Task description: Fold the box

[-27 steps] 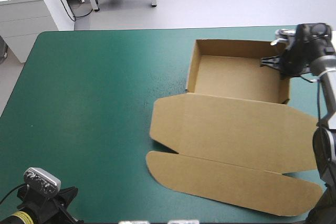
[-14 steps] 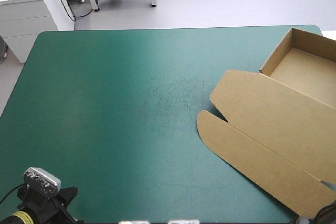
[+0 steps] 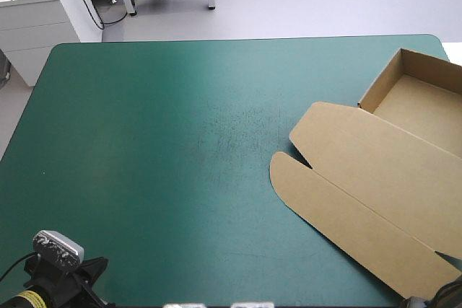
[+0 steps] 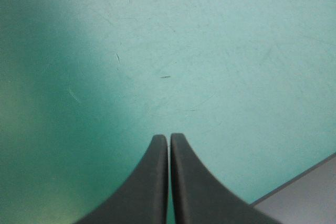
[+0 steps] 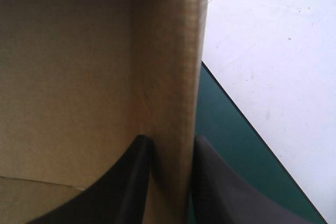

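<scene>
The brown box (image 3: 382, 171) sits at the right side of the high view, on the teal-green table (image 3: 159, 142). It is open. Its tray (image 3: 429, 110) is in the upper right of the frame, near the table's far right corner, with thin walls standing up around it. The tray runs out of the picture on the right. The lid (image 3: 361, 146) lies flat and reaches from the tray toward the middle and lower right of the frame. A long flap (image 3: 339, 221) with round ends lies flat next to the lid, on the side away from the tray. There is a small notch where the flap and lid meet on their left end.

The rest of the table is bare green, with some faint scratches near the middle.

The left pincer (image 4: 168, 137) is in the lower left corner of the high view, well apart from the box. Its two black fingers are pressed together into one point. Under them is only the teal-green cover with thin scratch marks. An edge of the table shows just beside the pincer.

The right pincer (image 5: 170, 148) is part open at the box. A standing wall (image 5: 168, 72) of the tray is between its two black fingers. One finger (image 5: 128, 182) is inside the tray, against the brown board. The other finger (image 5: 220, 187) is outside the tray, over a thin strip of green table. The wall stands straight up ahead of the pincer, and its top corner looks a little ragged. The right pincer itself is out of sight in the high view.
</scene>
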You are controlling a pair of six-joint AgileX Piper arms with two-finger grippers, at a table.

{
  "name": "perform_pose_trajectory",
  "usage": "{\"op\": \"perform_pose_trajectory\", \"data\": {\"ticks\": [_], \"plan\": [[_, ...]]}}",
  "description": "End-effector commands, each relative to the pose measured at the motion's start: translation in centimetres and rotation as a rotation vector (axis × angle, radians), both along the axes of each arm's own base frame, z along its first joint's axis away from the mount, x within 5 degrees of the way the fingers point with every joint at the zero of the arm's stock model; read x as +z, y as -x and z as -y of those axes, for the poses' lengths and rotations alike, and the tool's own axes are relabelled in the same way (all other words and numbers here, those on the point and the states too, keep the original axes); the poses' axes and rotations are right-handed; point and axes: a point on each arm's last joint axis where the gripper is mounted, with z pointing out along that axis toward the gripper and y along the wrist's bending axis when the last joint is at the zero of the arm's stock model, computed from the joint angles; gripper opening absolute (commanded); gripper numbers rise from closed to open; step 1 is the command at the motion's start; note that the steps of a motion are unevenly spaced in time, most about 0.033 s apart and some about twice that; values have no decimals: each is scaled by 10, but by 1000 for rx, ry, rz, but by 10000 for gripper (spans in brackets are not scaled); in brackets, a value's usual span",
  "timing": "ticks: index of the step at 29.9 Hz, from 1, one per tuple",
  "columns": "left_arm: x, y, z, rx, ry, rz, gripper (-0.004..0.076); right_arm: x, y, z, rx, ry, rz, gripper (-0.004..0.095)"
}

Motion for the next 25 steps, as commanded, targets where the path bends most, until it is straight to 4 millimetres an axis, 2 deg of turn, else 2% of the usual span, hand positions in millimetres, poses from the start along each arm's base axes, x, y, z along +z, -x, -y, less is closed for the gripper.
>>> {"op": "perform_pose_trajectory", "data": {"ticks": [1,10,17,19,23,25], "plan": [[11,-3,3,-2,41,57,-8,28,10,-6,4,41,62,255],[11,-3,3,-2,41,57,-8,32,11,-9,14,26,85,256],[11,-3,3,-2,41,57,-8,42,29,-26,128,39,91,250],[11,-3,3,-2,41,57,-8,44,35,-34,131,20,106,202],[11,-3,3,-2,41,57,-8,58,56,-60,214,-21,188,-19],[11,-3,3,-2,41,57,-8,69,68,-72,230,-20,231,-7]]}}
